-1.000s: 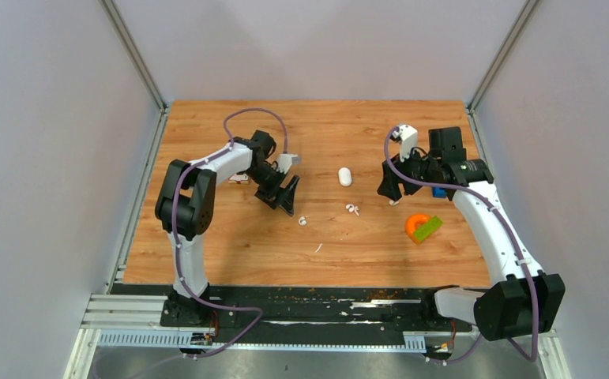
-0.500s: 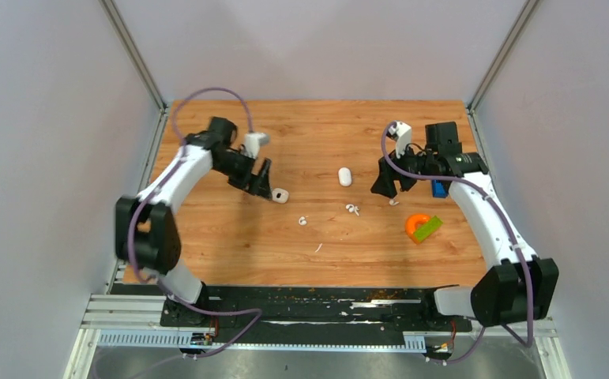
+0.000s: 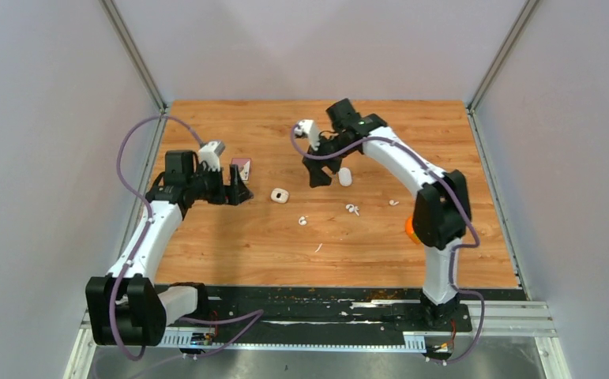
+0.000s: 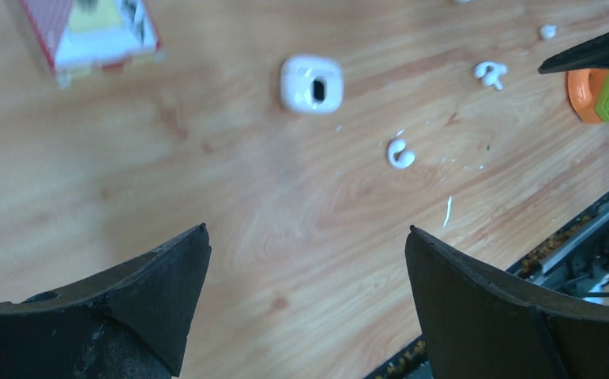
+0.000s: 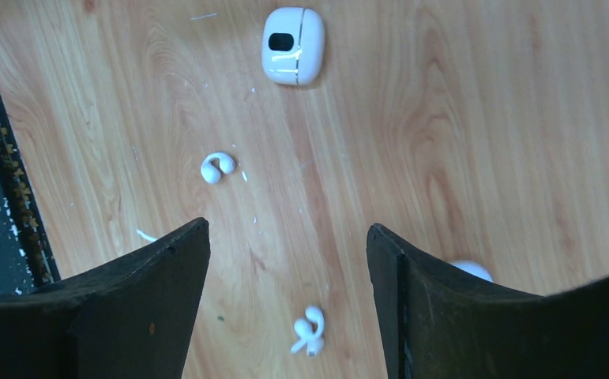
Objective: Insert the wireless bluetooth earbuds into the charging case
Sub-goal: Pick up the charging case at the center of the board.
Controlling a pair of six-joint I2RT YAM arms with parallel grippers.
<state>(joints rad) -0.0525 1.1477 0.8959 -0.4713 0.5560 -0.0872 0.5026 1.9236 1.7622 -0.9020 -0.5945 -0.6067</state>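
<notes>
The white charging case [image 3: 280, 195] with a dark slot lies on the wooden table; it also shows in the left wrist view [image 4: 311, 83] and the right wrist view [image 5: 293, 46]. Three tiny white earbuds lie loose: one [image 3: 302, 221] near the case, one [image 3: 353, 209] mid-table, one [image 3: 393, 203] further right. My left gripper [image 3: 242, 192] is open and empty, left of the case [image 4: 306, 230]. My right gripper [image 3: 321, 175] is open and empty, hovering behind the case, with an earbud [image 5: 309, 332] below its jaws [image 5: 287, 227] and another earbud [image 5: 217, 166] to the left.
A smooth white oval piece [image 3: 345, 177] lies just right of my right gripper. A red-and-white box [image 3: 241, 166] stands behind my left gripper. An orange and green object [image 4: 593, 91] sits at the right, and a thin white sliver [image 3: 317, 248] lies toward the front.
The left arm set the case down and drew back to the left, jaws widening. The right arm swung from the table's right side to the back middle, jaws opening a little.
</notes>
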